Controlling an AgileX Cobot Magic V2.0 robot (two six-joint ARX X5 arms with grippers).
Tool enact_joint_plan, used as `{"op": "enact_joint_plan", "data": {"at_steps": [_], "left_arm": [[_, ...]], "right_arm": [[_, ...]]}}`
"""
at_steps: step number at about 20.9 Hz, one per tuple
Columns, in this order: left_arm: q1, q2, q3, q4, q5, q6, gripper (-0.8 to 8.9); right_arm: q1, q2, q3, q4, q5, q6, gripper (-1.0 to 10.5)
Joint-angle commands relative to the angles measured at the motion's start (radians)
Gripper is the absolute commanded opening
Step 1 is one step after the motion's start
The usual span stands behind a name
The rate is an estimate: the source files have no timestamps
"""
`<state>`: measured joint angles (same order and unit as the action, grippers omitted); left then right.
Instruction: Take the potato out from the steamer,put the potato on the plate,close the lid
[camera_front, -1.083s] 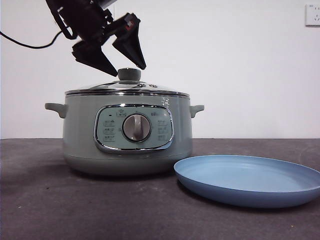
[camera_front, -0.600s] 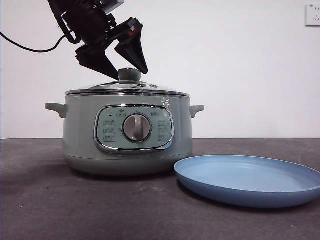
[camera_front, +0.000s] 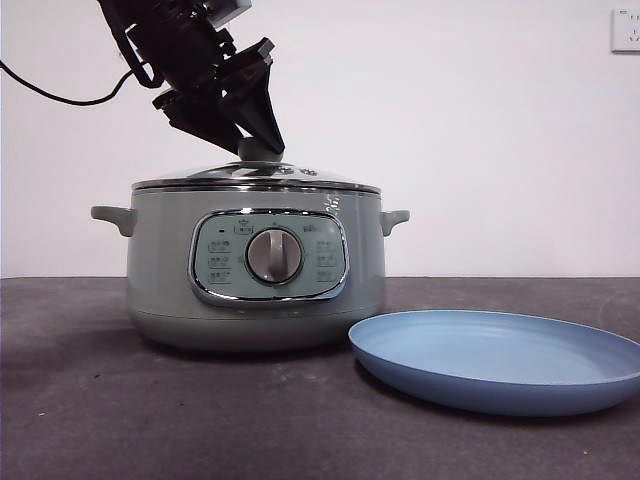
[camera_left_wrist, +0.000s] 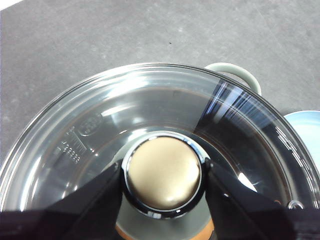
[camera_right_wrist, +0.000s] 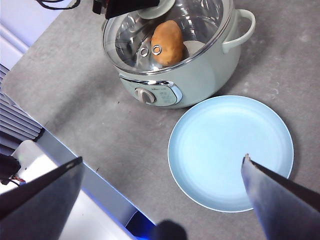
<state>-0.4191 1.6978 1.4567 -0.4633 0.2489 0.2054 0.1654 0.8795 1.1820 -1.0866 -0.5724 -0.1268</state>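
Since a second ago the left claw (camera_front: 250, 140) has dropped and pinched the lid (camera_left_wrist: 150, 150) knob — lid seated on the steamer (camera_front: 255, 265). Beside the steamer lies the plate (camera_front: 495, 360); inside the steamer, the potato (camera_right_wrist: 167, 43). Right claw (camera_right_wrist: 160, 180) — spread, well above.

No text could be read with certainty. The glass lid (camera_left_wrist: 100, 145) carried an embossed round emblem and small characters, too blurred to make out. The steamer (camera_front: 255, 265) had a control panel (camera_front: 268, 256) whose button labels were too small to read.
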Motion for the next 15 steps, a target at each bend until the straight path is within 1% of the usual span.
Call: {"op": "enact_joint_plan", "data": {"at_steps": [1,4,9,12,15], "left_arm": [[-0.006,0.000,0.005,0.006,0.016,-0.016,-0.09],[-0.002,-0.037,0.005,0.026,0.015,-0.045,-0.09],[0.008,-0.179,0.005,0.015,0.012,-0.049,-0.09],[0.032,-0.303,0.005,-0.050,-0.015,-0.056,-0.09],[0.060,-0.447,0.005,-0.157,-0.048,-0.069,-0.09]], "right_arm": [[0.002,0.000,0.001,0.005,0.002,0.007,6.9],[0.002,0.000,0.001,0.007,0.002,0.007,6.9],[0.002,0.020,0.001,0.037,0.001,0.035,6.9],[0.019,0.053,0.001,0.111,-0.002,0.071,6.9],[0.076,0.121,0.001,0.227,-0.002,0.143,6.9]]}}
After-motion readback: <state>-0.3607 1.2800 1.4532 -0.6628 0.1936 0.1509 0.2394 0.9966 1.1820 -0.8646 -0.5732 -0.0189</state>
